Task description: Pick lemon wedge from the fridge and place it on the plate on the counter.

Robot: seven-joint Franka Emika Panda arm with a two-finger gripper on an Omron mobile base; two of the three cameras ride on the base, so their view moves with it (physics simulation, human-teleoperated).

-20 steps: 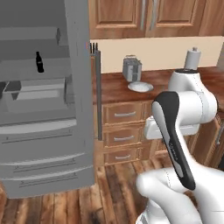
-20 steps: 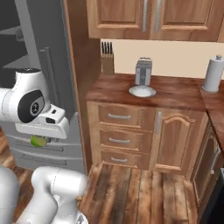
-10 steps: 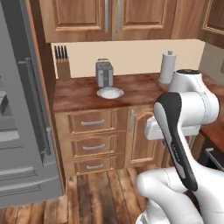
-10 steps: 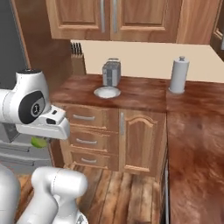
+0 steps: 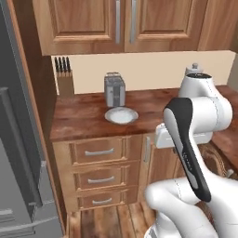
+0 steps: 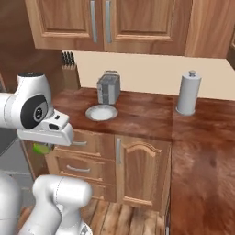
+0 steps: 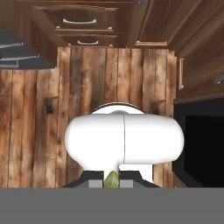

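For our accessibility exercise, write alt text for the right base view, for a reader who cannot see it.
A white robot arm at the left carries a lemon wedge in its hand, below counter height. A white plate sits on the counter before a toaster, with a knife block left and a paper towel roll right.

no readable text, no labels, no brands except the logo on the robot arm, no numbers anywhere
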